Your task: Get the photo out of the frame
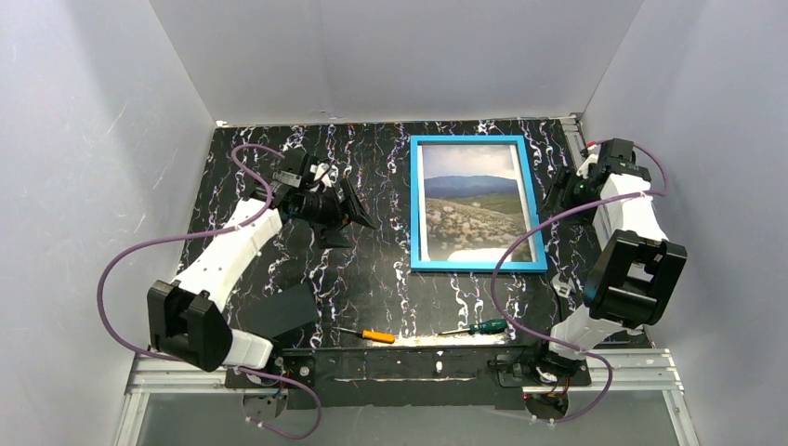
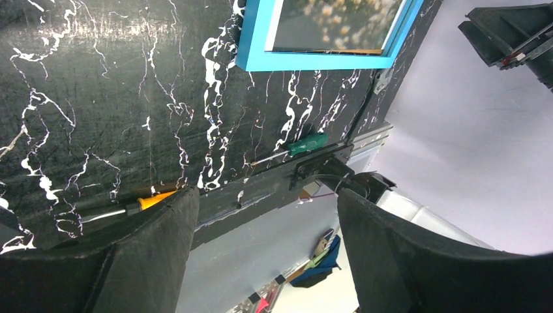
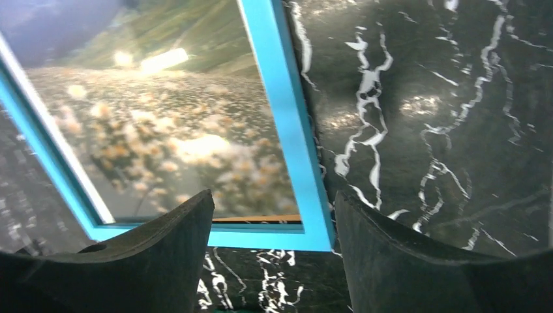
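I see the frame (image 1: pixel 415 204) lying flat on the black marbled table (image 1: pixel 372 279), toward 2 o'clock from the table's middle. The photo (image 1: pixel 476 204) sits inside it, face up. My right gripper (image 3: pixel 274 199) is at the frame's 3 o'clock, near its right rail. Its fingers are spread apart with nothing clamped, and the frame's near right corner shows in the gap. My left gripper (image 2: pixel 267 195) is at the frame's 9 o'clock, well apart from it, fingers spread and empty. An orange-handled screwdriver (image 1: pixel 376 335) and a green-handled screwdriver (image 1: pixel 488 326) lie toward the frame's 6 o'clock, by the near edge.
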`<state>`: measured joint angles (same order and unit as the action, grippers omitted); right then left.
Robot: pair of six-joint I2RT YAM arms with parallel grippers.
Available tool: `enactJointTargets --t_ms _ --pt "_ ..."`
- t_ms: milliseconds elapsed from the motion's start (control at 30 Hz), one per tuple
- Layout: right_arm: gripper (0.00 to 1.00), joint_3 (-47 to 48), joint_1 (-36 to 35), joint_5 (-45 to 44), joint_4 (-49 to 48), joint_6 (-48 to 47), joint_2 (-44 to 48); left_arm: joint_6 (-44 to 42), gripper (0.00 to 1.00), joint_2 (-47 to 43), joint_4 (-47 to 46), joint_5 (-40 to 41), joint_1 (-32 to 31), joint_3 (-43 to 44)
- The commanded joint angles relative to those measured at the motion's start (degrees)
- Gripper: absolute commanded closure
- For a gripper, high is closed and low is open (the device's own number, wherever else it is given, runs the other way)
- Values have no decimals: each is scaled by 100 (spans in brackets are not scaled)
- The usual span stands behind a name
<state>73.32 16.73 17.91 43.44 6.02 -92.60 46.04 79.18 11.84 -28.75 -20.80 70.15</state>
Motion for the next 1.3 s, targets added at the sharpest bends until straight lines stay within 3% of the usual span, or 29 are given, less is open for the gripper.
enactJointTargets --t_ms 0,100,267,433,633,800,967,1167,1267 --pt "24 33 -356 -1583 -2 84 418 -127 22 208 240 -136 -119 -48" --pt "25 -311 -578 -2010 -71 311 568 -278 20 436 128 -122 -201 -54" --pt "28 -1062 -654 -1365 -952 530 710 -530 20 1417 154 198 -513 291" --pt "31 -978 -654 -1327 -1181 274 301 -718 24 2629 147 1077 -935 957" --pt "36 -791 -645 -1246 -1196 -28 -242 -805 23 3666 405 1877 -1402 1709" --pt "39 -611 -644 -1341 -1241 -81 -560 -927 26 4030 563 2606 -1649 2041" --pt "46 -461 -645 -1356 -1190 -153 -829 -879 27 4401 597 2575 -1771 2267" --pt "54 -492 -651 -1226 -1246 -152 -991 -867 18 4408 506 2507 -1974 2374" --pt "61 -523 -661 -1220 -1311 -111 -1012 -780 20 4440 490 2542 -2052 2478"
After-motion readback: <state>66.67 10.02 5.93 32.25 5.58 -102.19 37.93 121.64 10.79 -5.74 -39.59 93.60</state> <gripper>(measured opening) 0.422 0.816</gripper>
